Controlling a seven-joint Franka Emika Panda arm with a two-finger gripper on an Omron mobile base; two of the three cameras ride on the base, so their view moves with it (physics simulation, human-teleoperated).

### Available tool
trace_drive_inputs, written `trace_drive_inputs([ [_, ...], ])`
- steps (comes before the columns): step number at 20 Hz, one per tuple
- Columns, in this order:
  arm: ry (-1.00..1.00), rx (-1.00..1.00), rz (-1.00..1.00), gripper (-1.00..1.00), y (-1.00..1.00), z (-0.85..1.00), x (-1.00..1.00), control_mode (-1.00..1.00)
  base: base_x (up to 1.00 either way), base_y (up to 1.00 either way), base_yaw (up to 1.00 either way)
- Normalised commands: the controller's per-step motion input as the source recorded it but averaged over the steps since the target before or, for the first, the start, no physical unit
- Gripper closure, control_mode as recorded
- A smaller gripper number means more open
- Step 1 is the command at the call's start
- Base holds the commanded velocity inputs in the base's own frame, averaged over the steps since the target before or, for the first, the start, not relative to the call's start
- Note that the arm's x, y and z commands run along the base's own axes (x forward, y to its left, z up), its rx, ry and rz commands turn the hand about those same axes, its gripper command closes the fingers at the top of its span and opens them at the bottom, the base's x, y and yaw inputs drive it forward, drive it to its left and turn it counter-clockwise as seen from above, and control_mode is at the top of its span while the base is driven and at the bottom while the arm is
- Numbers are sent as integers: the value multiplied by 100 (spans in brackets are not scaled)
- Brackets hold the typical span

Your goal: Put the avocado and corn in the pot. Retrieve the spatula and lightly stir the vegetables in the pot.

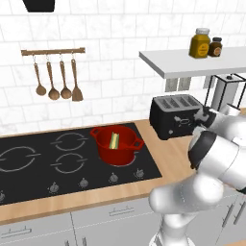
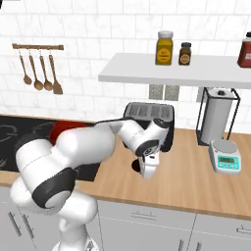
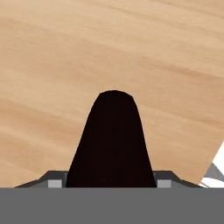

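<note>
Red pot (image 1: 116, 144) holding corn (image 1: 115, 140) — hand view, dark avocado (image 3: 111, 140) between jaws

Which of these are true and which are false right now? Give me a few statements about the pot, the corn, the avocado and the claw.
1. The corn lies inside the red pot. True.
2. The pot stands on the wooden counter, touching the toaster. False: it stands on the black stove, apart from the toaster to its right.
3. The claw is over the wooden counter with the dark avocado between its fingertips. True.
4. The avocado is already in the pot. False: it is at the claw, over the counter.
5. The wooden utensils lie on the stove. False: the wooden utensils hang from a wall rail.
</note>
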Motion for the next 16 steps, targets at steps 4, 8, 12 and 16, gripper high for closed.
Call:
trace_drive_inputs([
  [4, -18, 0, 23, 100, 63, 19, -1, -100, 0, 0, 0],
  [8, -2, -1, 0, 100, 8, 1, 0, -100, 0, 0, 0],
  [12, -19, 0, 8, 100, 53, 67, -3, -100, 0, 0, 0],
  [16, -30, 0, 8, 100, 97, 67, 0, -100, 0, 0, 0],
])
